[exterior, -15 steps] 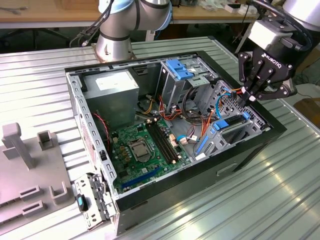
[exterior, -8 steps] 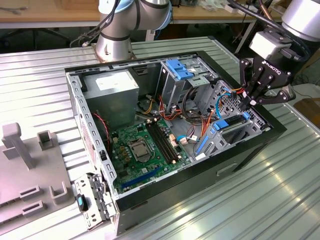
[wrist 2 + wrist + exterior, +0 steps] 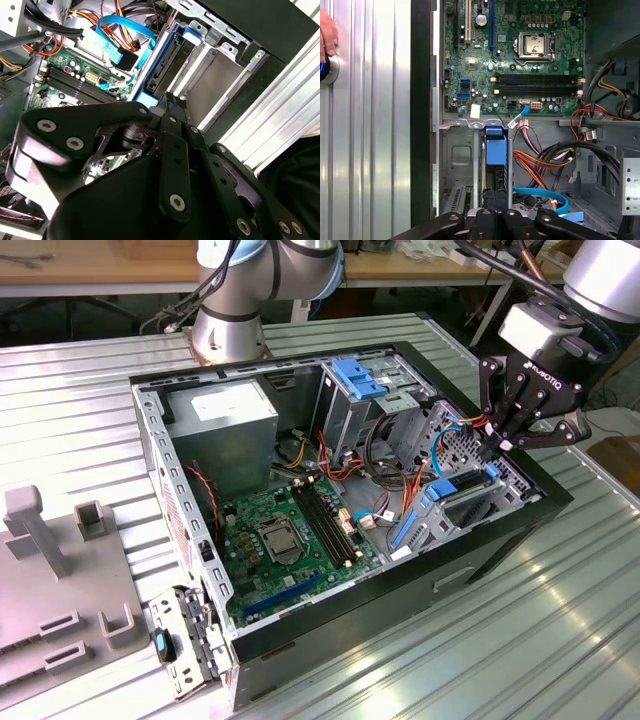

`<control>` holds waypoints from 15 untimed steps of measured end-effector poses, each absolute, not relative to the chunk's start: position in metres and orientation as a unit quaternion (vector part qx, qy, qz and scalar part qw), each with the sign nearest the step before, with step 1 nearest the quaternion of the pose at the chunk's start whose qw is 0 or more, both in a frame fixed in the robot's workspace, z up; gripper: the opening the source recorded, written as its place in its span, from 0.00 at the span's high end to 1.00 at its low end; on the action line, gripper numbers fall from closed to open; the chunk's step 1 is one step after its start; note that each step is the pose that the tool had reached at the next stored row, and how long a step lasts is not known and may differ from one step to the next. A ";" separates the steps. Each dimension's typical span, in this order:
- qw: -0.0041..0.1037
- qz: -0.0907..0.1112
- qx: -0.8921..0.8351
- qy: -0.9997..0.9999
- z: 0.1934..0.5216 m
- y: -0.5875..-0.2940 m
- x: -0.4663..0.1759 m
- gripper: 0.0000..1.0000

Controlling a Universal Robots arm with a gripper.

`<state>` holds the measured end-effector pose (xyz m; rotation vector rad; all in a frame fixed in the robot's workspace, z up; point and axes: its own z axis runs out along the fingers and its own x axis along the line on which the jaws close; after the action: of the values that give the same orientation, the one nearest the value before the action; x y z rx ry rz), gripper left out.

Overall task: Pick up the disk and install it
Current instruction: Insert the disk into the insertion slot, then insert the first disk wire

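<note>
- The tool (image 3: 497,443) is hanging over the side of the case (image 3: 470,555) on the exterior view's right, reaching down inside.
- Its jaws are looking drawn close and empty just above the near end of the disk (image 3: 170,62), though the tool's own links are partly hiding them.
- The disk is standing on edge inside the case, sitting in a slot of the grey drive cage (image 3: 220,75), with its blue frame running along both sides. I am judging it all the way in.
- Loose cables are crowding the inside of the case just beside that slot: a blue flat cable (image 3: 117,37) and orange and red wires (image 3: 540,160). A push could be pinching one between disk and cage.
- If the disk is tilting against the cage walls, it could be jamming. Pressing harder would then be bending the thin frame.
- A person's hand (image 3: 326,35) is lying on the desk (image 3: 375,125) outside the case, well apart from the tool.
</note>
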<state>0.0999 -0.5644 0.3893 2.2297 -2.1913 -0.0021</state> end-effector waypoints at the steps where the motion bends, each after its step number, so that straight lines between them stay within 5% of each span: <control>1: 0.008 -0.001 0.713 -0.701 0.389 -0.564 0.100 0.89; 15: 0.008 -0.001 0.727 -0.687 0.389 -0.564 0.139 0.89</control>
<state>0.1387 -0.5640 0.3892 2.2716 -2.1467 -0.0025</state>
